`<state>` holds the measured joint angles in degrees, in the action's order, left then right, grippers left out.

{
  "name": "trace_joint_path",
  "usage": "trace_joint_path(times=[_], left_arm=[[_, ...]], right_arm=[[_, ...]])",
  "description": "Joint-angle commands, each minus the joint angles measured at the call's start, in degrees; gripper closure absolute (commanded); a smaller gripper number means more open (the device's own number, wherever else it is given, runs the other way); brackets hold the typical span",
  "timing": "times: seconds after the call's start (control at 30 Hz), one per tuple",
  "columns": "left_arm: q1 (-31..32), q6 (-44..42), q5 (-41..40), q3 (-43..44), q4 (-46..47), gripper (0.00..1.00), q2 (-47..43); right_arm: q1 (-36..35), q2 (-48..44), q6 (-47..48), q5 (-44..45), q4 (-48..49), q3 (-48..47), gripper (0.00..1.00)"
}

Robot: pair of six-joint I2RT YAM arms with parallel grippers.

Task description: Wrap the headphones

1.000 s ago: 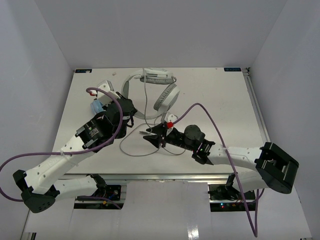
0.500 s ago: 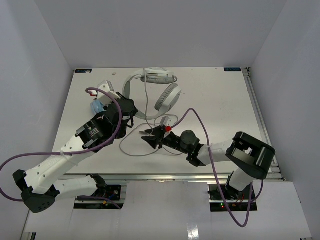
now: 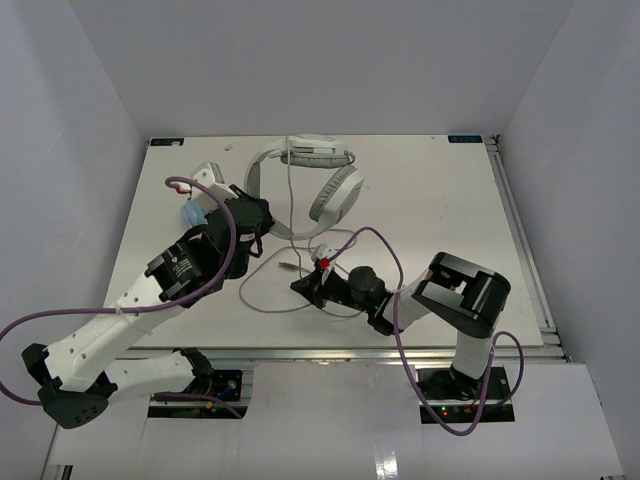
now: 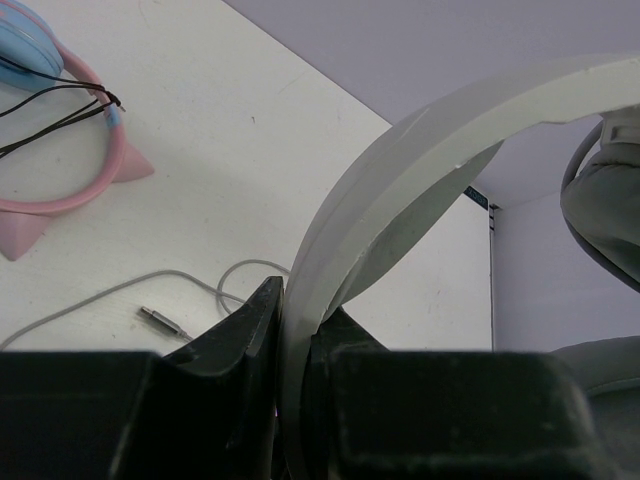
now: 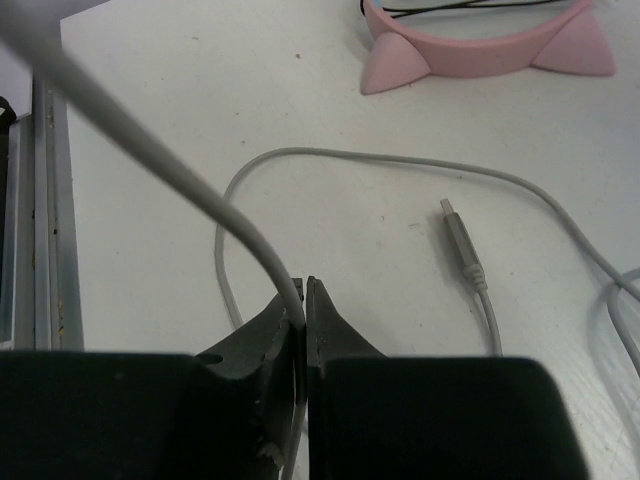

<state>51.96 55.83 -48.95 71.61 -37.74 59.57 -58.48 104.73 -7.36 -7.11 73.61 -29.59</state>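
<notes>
The white-and-grey headphones (image 3: 322, 172) are held up above the back middle of the table, and their thin grey cable (image 3: 262, 300) loops toward the front. My left gripper (image 3: 256, 214) is shut on the left end of the headband. In the left wrist view the headband (image 4: 400, 170) arches up from between the jaws of the left gripper (image 4: 295, 305), with an ear cup (image 4: 610, 200) at the right. My right gripper (image 3: 302, 285) is shut on the cable. In the right wrist view the cable (image 5: 150, 150) runs into the closed right gripper (image 5: 303, 290), and the plug (image 5: 462, 245) lies loose on the table.
A blue-and-pink pair of cat-ear headphones with thin dark loops lies left of the left gripper. Its pink band shows in the left wrist view (image 4: 70, 195) and the right wrist view (image 5: 480, 52). The metal front rail (image 5: 45, 220) is close to the right gripper.
The right arm has folded in toward the table's middle, and its gripper has drawn the cable slightly nearer the front edge. The left gripper has stayed nearly still with the headband.
</notes>
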Motion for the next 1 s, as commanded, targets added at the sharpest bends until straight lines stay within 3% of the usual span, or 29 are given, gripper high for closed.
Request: trace_joint_path(times=[0.0,0.27,0.57,0.67,0.87,0.97], left_arm=[[0.2,1.9,-0.4,1.7,4.3,1.0,-3.7],[0.2,-6.9,0.5,5.3,4.0,1.0,-7.9],[0.2,-11.9,-11.3,6.6,5.6,1.0,-10.8],[0.2,-12.4,-7.0,7.2,6.7,1.0,-11.2],[0.2,-14.1,12.1,2.8,12.3,1.0,-11.9],[0.2,-11.7,16.8,0.5,13.0,1.0,-11.7]], right_arm=[[1.6,0.9,-3.8,-0.6,27.3,0.7,0.92],[9.8,-1.2,-11.4,-2.1,34.5,9.8,0.92],[12.5,-3.8,-11.8,-5.2,34.5,13.0,0.92],[12.7,-3.8,-11.6,-5.2,34.5,12.9,0.92],[13.5,-2.7,-13.2,-8.3,34.5,10.9,0.92],[13.5,-3.5,-13.7,-10.4,34.3,10.2,0.92]])
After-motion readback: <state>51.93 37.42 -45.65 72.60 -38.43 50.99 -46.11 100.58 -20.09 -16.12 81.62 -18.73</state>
